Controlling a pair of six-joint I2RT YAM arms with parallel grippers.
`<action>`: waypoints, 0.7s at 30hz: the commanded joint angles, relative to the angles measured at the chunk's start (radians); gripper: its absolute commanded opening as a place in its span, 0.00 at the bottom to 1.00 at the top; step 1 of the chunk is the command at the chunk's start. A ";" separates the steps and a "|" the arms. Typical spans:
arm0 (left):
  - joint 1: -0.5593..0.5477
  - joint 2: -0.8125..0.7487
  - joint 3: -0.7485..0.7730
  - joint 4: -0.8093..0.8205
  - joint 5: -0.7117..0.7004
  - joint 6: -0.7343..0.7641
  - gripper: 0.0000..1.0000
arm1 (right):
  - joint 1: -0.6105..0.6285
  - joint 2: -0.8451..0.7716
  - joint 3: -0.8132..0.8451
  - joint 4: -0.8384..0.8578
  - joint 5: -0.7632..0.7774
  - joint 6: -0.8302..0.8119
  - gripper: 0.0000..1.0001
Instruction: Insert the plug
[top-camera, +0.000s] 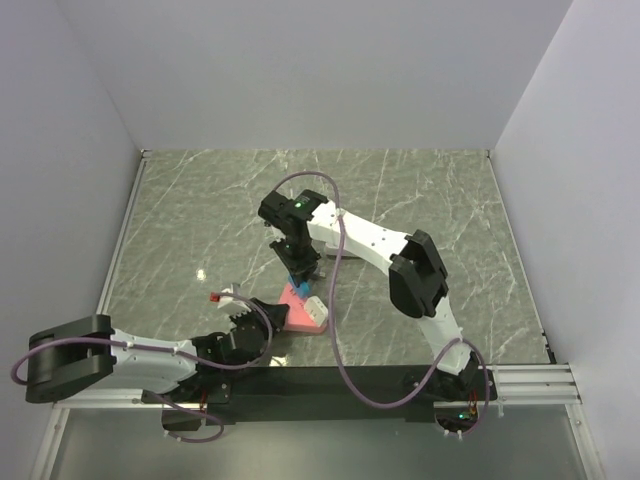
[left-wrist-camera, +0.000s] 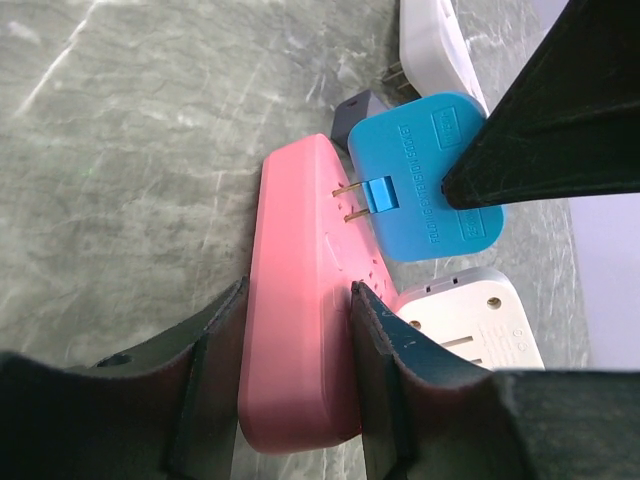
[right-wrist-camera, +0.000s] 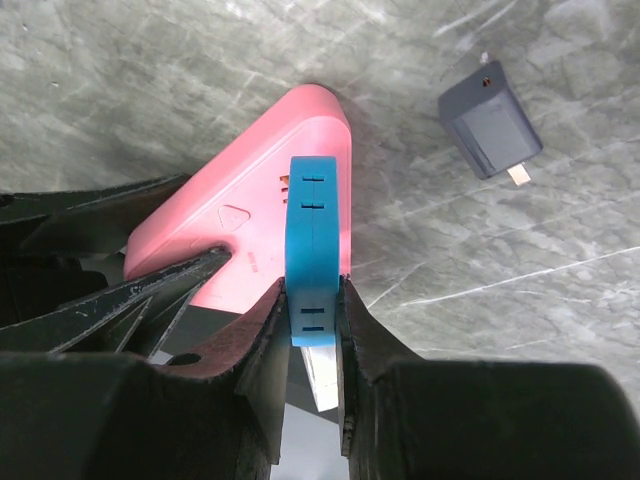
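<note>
Right pincer: closed on the blue plug.
Left pincer: clamped across the pink socket block.
Plug: beside the block's socket face, prongs pointed into it, body not yet seated flush.

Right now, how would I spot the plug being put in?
On the marble table, find the pink socket block near the front. The plug is against it, pinched in the right tool: flat, bright blue, unlike the dark grey plug lying loose nearby.

White arms, black joints, purple looping cables.
</note>
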 joint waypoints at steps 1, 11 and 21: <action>-0.008 0.025 -0.195 0.169 0.047 0.133 0.01 | 0.018 -0.034 -0.074 0.117 -0.128 0.004 0.00; -0.017 0.120 -0.223 0.353 0.053 0.243 0.01 | -0.019 -0.094 -0.145 0.203 -0.243 -0.020 0.00; -0.048 0.407 -0.180 0.511 0.045 0.224 0.01 | -0.042 -0.042 -0.096 0.180 -0.294 -0.049 0.00</action>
